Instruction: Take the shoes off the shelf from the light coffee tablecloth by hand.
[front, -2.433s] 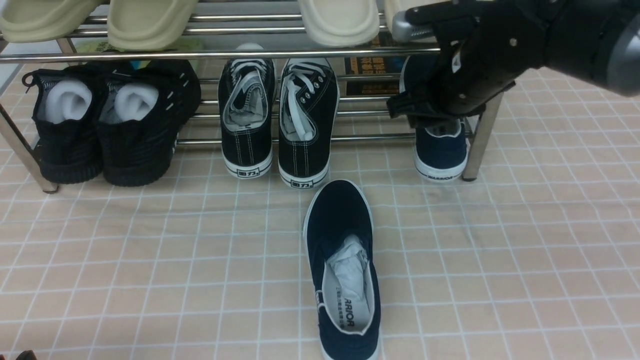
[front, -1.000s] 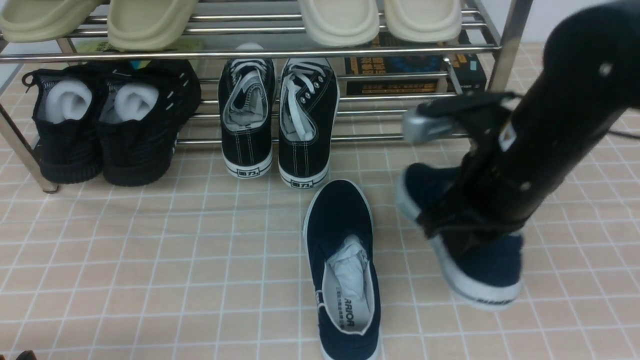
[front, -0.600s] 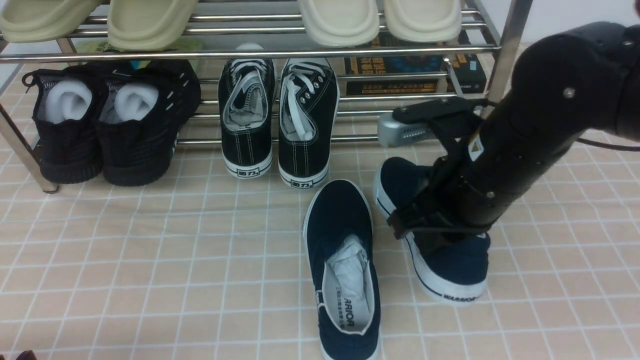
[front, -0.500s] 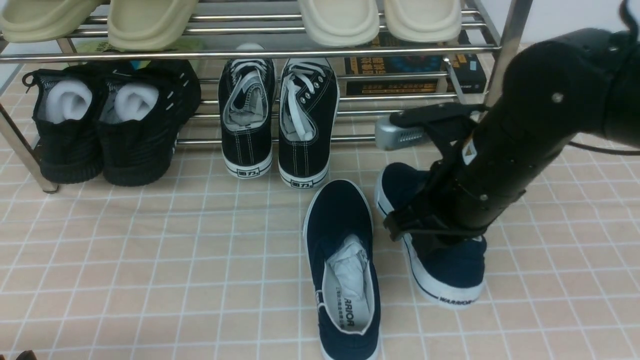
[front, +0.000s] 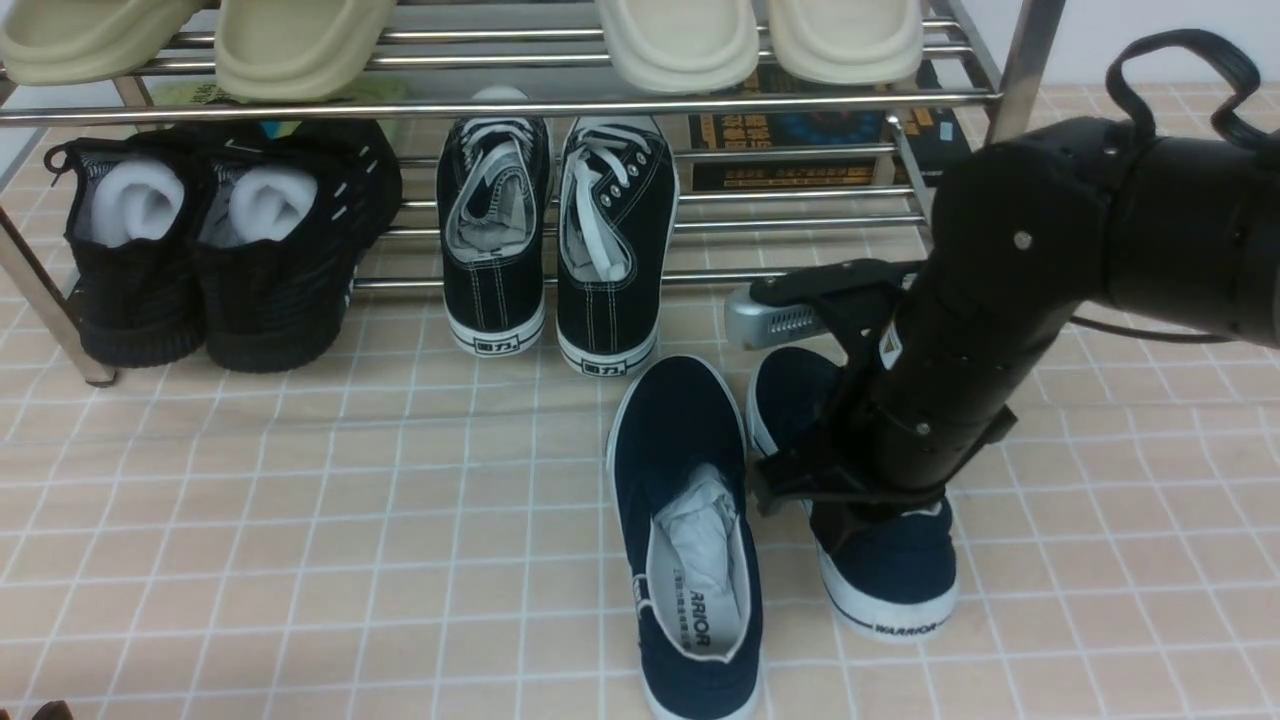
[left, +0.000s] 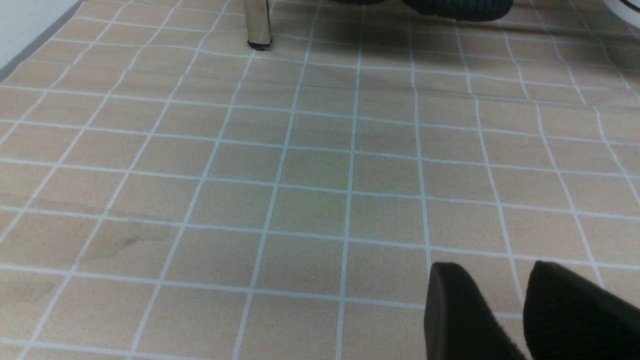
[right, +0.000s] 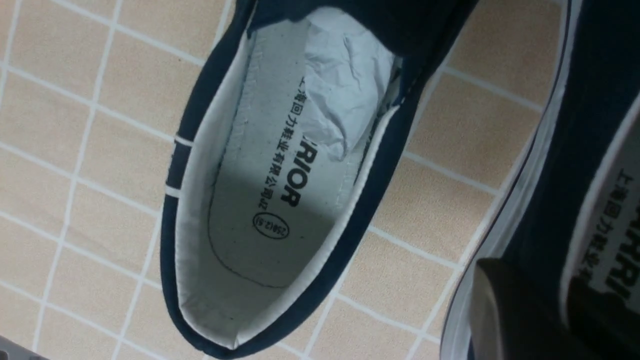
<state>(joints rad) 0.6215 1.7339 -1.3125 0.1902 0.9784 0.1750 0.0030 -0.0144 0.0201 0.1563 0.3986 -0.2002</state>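
Surface: a light coffee tablecloth (front: 300, 520), beige with a grid of thin white lines and slightly wrinkled, covered the whole work area. The shelf (front: 450, 108), built of chrome tubes, stood across the far side.

At the left, the left gripper (left: 492, 272) appeared in its own wrist view, its fingertips also just showing at the front view's bottom left corner. Its two black fingers (left: 460, 315) stood a narrow gap apart above bare cloth and held nothing, with a shelf leg (left: 257, 25) beyond them.

On the lower tier at the left sat a pair of all-black knit sneakers (front: 215, 250). To their right was a pair of black lace-up sneakers (front: 555, 240), heels toward the camera. Pale slippers (front: 300, 40) occupied the upper tier. A dark printed box (front: 800, 135) lay behind the bars further right.

The shoes were both off the shelf, in front of it and right of centre. The first slip-on (front: 685, 530) lay flat on the cloth, toe toward the shelf, crumpled paper inside, untouched. Just beside it on the right was the second slip-on (front: 880, 580), toe likewise toward the shelf, its heel marked "WARRIOR". A narrow strip of cloth showed between the two.

The right gripper (right: 540, 285) was clamped on the second slip-on's side wall, with one finger (right: 505, 310) outside by the white sole edge and the other inside over the insole. Whether that shoe's sole rested fully on the cloth could not be determined.
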